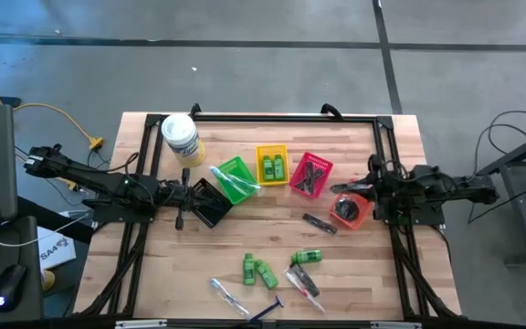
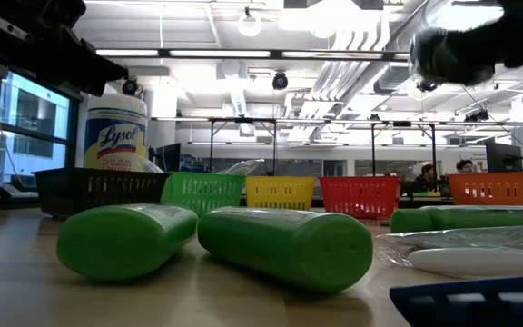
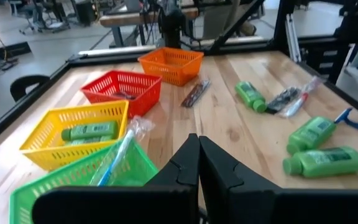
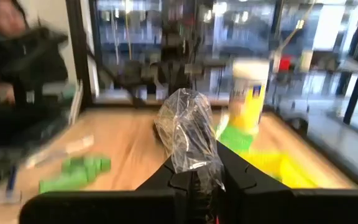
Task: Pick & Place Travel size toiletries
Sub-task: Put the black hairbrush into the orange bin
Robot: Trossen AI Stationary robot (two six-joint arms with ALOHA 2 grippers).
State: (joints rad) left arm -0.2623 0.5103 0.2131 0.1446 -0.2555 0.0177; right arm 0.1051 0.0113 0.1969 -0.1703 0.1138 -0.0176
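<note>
Travel size toiletries lie on the near part of the wooden table: green mini bottles (image 1: 248, 268) (image 1: 307, 258), clear tubes (image 1: 229, 294), a blue razor (image 1: 268, 311) and a dark packet (image 1: 320, 224). My right gripper (image 4: 194, 171) is at the table's right, by the orange basket (image 1: 348, 212), shut on a clear plastic packet with something dark inside (image 4: 188, 127). My left gripper (image 3: 199, 155) is shut on nothing and hovers by the black basket (image 1: 210, 201), pointing toward the table's right. The yellow basket (image 3: 73, 140) holds green bottles, and the green basket (image 3: 86, 180) holds a clear-wrapped item. My right gripper pinches the packet's crumpled plastic end (image 4: 197, 163) between its two fingers. The fingers lie about level and point toward the table's left. The packet sticks out past the fingertips and stands up from them, clear of the table.
Five small baskets stand in a row across the middle: black, green (image 1: 234, 178), yellow (image 1: 273, 164), red (image 1: 310, 174) and orange. A white tub with a yellow label (image 1: 180, 137) stands at the far left. A black frame (image 1: 281, 117) runs round the table's edges.
</note>
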